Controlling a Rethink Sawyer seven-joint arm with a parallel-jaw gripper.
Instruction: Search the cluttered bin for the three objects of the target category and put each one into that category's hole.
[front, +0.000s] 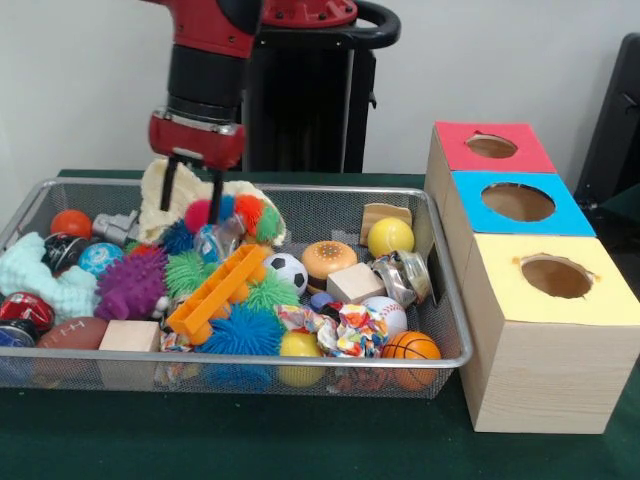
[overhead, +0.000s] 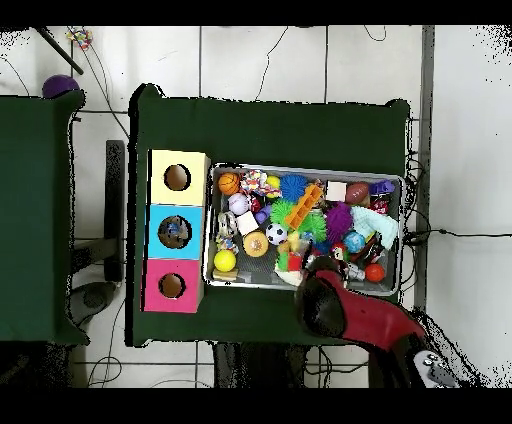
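Note:
The wire mesh bin (front: 455, 300) is full of toys; it also shows in the overhead view (overhead: 305, 168). My gripper (front: 192, 192) hangs over the bin's far left part, its two dark fingers apart and empty. Just below its fingertips a small wrinkly see-through bottle with a blue label (front: 214, 241) lies between fuzzy pom-pom balls and an orange block. A shiny crumpled thing (front: 401, 276) lies at the bin's right side; I cannot tell whether it is a bottle or a can. In the overhead view the red arm (overhead: 325, 302) hides the gripper.
Three wooden boxes with round holes stand in a row beside the bin: red top (front: 491, 146), blue top (front: 518, 202), yellow top (front: 556, 276). Something lies inside the blue box's hole (overhead: 175, 232). Spiky balls, sports balls, wooden blocks and a cream cloth (front: 158, 205) crowd the bin.

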